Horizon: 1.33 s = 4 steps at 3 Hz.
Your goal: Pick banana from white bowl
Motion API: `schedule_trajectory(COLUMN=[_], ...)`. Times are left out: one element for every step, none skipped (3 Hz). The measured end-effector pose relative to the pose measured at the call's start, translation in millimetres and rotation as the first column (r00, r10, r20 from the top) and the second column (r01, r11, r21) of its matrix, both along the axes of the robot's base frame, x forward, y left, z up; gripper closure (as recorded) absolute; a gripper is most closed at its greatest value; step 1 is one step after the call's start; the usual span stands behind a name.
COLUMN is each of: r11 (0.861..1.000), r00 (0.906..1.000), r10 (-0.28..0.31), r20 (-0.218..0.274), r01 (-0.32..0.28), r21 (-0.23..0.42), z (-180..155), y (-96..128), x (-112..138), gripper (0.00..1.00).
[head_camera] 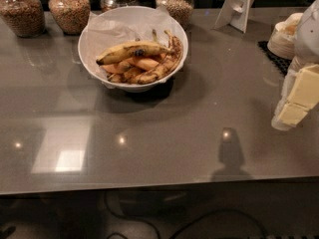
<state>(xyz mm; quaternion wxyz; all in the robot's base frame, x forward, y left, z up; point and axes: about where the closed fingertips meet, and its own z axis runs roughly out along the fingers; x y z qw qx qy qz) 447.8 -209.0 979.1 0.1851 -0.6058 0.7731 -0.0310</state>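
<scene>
The white bowl (104,31) with crumpled white paper lining stands on the grey table at the back, left of centre. The banana (130,51), long and yellow with a dark bruise patch, lies across the top of the pile in the bowl, dark tip pointing left. Smaller orange-brown bananas (144,68) lie under and in front of it. My gripper (297,102), white and cream, hangs at the right edge of the view, above the table and far to the right of the bowl. It holds nothing that I can see.
Several glass jars of grains (70,8) line the back edge behind the bowl. A white stand (238,5) is at the back right. Stacked small off-white bowls (285,38) sit on a black mat (271,58) behind my gripper. The table's front edge (149,185) runs across below.
</scene>
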Motion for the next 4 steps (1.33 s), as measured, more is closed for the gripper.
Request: schedule_trajectory(r11=[0.994,0.970,0.925,0.869], r00=[0.9954,0.9774,0.9487,0.9214], r10=[0.057,0.135,0.208,0.268], r20=[0.077,0.163,0.238,0.282], r01=[-0.064,-0.164,-0.270,-0.357], r21=[0.085,0.180,0.267,0.343], z=[3.7,9.4,19.6,27.4], y=[26.1,61.3,98.4,139.4], x=[33.3,75.9,114.5,138.7], gripper=[0.00,0.00,0.00,0.00])
